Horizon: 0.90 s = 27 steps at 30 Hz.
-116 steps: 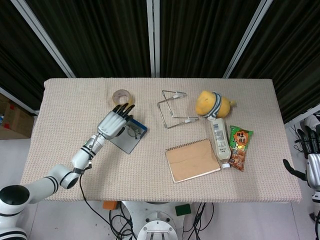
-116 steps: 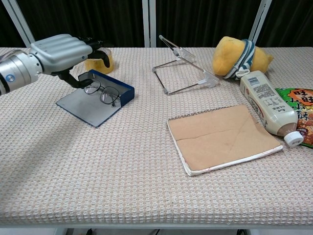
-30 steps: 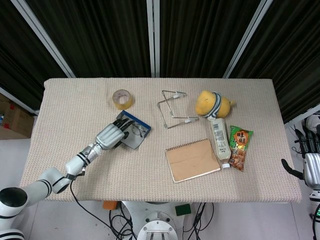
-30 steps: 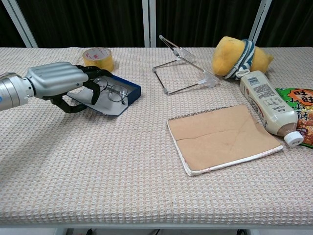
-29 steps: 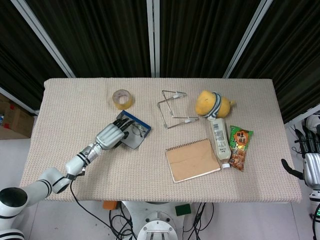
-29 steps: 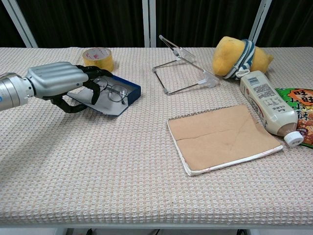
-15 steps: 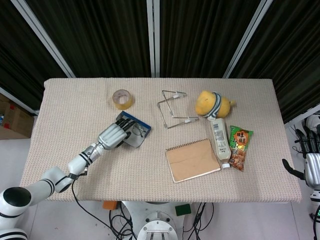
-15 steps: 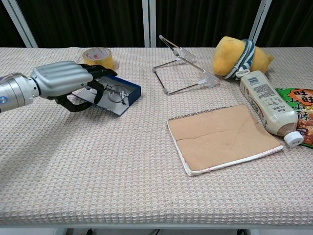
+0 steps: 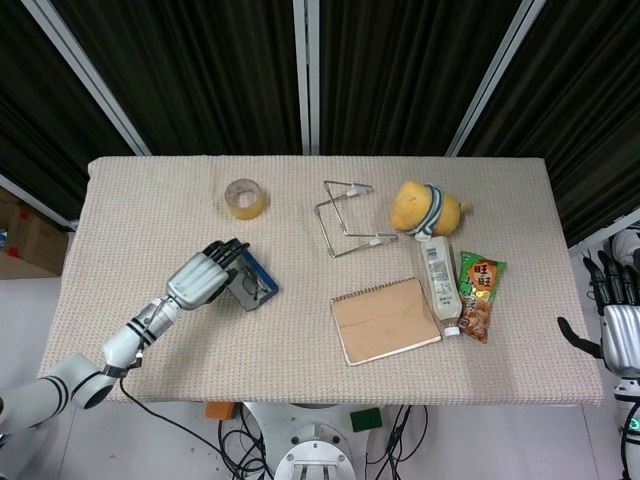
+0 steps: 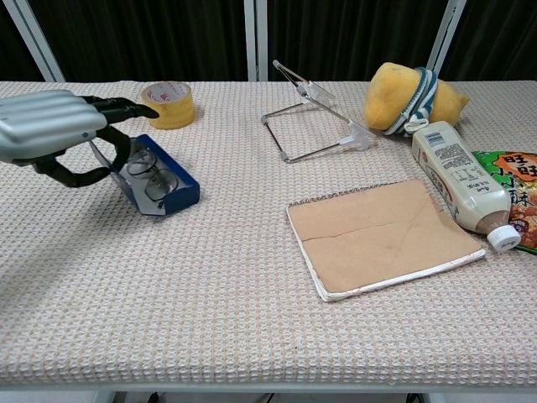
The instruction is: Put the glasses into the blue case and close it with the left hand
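We see our left hand [image 10: 50, 126] gripping the raised grey lid of the blue case [image 10: 172, 189] on the table [image 10: 252, 319], glasses [image 10: 149, 180] lying inside. Our right hand [image 9: 618, 335] hangs beside the table edge, fingers spread, holding nothing.

Left hand [image 10: 50, 122] showing silver ribbed shell, black fingers [image 10: 126, 107]; white arm segments bearing black joint rings; right hand [image 9: 620, 325] showing silver-grey palm, dark fingers.

One blue case [image 10: 172, 186], one glasses [image 10: 148, 178], one tape roll [image 10: 169, 104], one notebook [image 10: 382, 236], one bottle [image 10: 457, 183].
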Motion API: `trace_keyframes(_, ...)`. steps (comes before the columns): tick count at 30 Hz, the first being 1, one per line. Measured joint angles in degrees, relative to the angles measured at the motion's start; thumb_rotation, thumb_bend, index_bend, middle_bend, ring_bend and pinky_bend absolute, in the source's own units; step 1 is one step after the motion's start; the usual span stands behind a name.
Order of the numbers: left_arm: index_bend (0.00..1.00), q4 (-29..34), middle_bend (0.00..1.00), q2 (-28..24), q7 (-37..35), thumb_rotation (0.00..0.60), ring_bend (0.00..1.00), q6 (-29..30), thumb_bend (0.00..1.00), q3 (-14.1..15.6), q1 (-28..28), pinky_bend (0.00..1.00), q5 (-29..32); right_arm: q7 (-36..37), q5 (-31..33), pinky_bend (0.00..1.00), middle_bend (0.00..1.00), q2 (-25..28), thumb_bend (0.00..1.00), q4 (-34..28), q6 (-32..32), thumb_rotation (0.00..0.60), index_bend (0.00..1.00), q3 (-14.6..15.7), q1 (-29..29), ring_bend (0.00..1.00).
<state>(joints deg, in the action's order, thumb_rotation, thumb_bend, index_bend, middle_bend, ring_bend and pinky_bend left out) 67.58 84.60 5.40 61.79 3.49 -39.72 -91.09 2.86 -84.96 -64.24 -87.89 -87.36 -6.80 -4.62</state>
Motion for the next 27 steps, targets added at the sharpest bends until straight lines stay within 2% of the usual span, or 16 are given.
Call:
trace_keyframes(5, 0.64, 8.3, 0.0, -5.5, 6.4, 0.6, 0.0, 0.8, 0.44, 0.5, 2.7, 0.16, 2.1, -0.3, -0.1, 0.04, 0.0, -0.2, 0.28, 0.0, 0.1, 0.6, 0.0, 0.1, -0.1, 0.0)
trace_keyframes(8, 0.64, 10.7, 0.0, -7.3, 9.5, 0.6, 0.0, 0.5, 0.44, 0.0, 3.3, 0.16, 3.5, -0.3, -0.2, 0.04, 0.0, -0.4, 0.28, 0.0, 0.2, 0.6, 0.0, 0.2, -0.1, 0.0)
trace_keyframes(22, 0.63, 8.9, 0.0, -1.9, 17.9, 0.6, 0.0, -10.2, 0.45, -4.3, -2.0, 0.16, 9.4, 1.1, 0.8, 0.04, 0.0, -0.1, 0.28, 1.0, 0.0, 0.6, 0.0, 0.1, 0.5, 0.0)
trace_keyframes(24, 0.6, 8.4, 0.0, -1.2, 19.1, 0.6, 0.0, -11.3, 0.45, -4.7, -2.5, 0.16, 10.4, 1.4, 1.0, 0.04, 0.0, -0.2, 0.28, 1.3, 0.1, 0.6, 0.0, 0.1, 0.5, 0.0)
trace_keyframes(27, 0.36, 7.8, 0.0, -0.6, 20.2, 0.6, 0.0, -11.5, 0.42, -5.0, -2.9, 0.16, 11.1, 1.8, 1.1, 0.04, 0.0, -0.5, 0.28, 1.8, 0.4, 0.6, 0.0, 0.1, 0.4, 0.0)
